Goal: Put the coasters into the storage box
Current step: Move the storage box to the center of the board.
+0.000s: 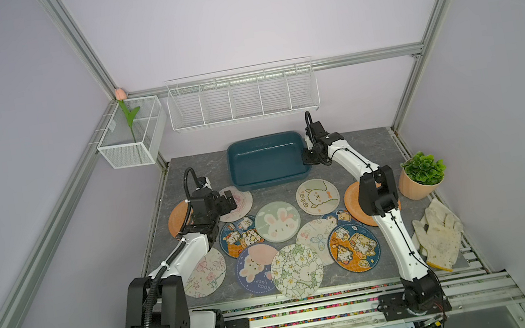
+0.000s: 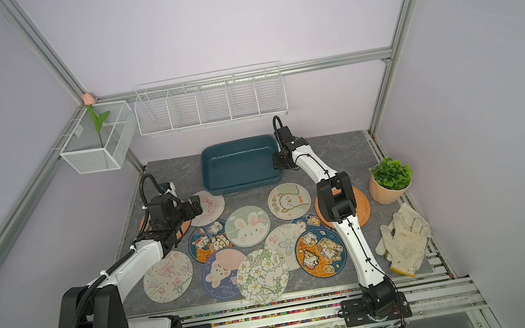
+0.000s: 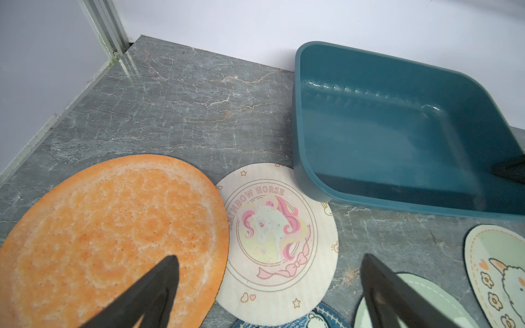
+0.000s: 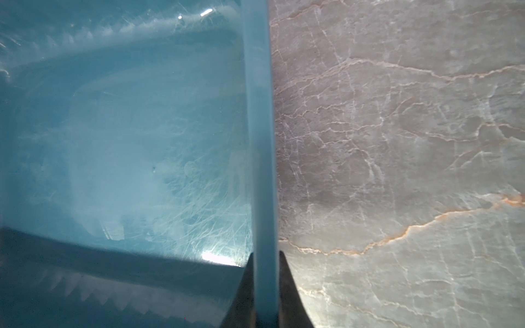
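Veined grey table (image 1: 205, 166), round printed coasters (image 1: 276, 221), glossy teal plastic box (image 1: 265, 166).
Right fingers (image 4: 244, 286) pinched its smooth rim; left fingers (image 3: 153, 292) hung spread above a pale unicorn-print coaster (image 3: 272, 235).

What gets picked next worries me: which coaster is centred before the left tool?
The cream round coaster printed with a pink-maned unicorn; the open left tool frames it, while the orange textured round coaster lies off-centre.
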